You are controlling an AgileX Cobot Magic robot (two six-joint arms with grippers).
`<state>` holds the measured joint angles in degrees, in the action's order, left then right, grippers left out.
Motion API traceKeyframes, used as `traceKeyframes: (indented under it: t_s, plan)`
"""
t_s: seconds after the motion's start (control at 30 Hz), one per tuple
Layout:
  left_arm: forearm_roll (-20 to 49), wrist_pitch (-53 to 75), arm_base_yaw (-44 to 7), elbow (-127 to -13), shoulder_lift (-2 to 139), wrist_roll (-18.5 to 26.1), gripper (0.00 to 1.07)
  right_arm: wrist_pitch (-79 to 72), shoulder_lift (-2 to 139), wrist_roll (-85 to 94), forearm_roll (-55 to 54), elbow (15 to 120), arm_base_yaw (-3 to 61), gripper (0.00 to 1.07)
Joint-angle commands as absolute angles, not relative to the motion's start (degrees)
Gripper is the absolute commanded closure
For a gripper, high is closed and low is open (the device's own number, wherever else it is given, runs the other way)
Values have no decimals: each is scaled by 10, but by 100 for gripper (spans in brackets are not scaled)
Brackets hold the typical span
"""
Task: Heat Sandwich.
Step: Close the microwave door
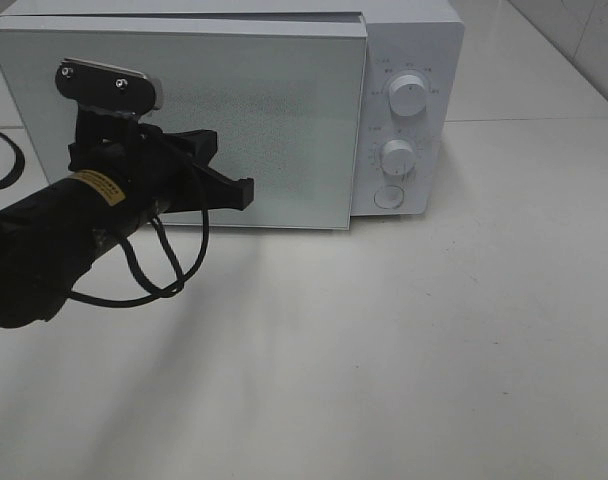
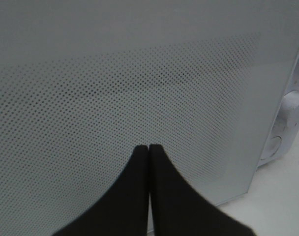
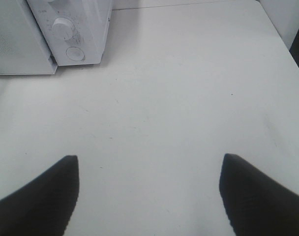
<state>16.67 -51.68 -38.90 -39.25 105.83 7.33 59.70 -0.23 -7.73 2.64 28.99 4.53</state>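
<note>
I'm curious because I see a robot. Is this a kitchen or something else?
Probably a robot test room set up like a kitchen, not a home: a white microwave sits on a white table, and a black robot arm points its closed end effector at the door.

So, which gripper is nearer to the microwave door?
Left. The left gripper, jaws shut, is close in front of the microwave door; the right gripper, open, hangs over the table farther away.

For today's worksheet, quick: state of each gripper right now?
Left gripper: shut, holding nothing, facing the microwave door.
Right gripper: open, holding nothing, over the table.
</note>
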Motion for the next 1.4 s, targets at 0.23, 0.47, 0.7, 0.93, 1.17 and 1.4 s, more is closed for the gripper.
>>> traceKeyframes:
  t_s: [0.23,0.47,0.7,0.93,1.17,1.4]
  plan:
    - [196,-509,-394,-466,1098,83,107,595,-18,-78,23,289,40,31]
    - [202,-492,-394,-510,1118,94,107,595,-18,-78,23,289,40,31]
    - [209,-487,-394,-546,1139,94,107,595,-18,-78,23,289,40,31]
    - [218,-477,-394,-574,1152,106,107,595,-18,-78,23,289,40,31]
    - [258,-462,-394,-612,1170,121,107,595,-18,-78,23,289,40,31]
    - [258,-463,-394,-630,1177,121,107,595,-18,-78,23,289,40,31]
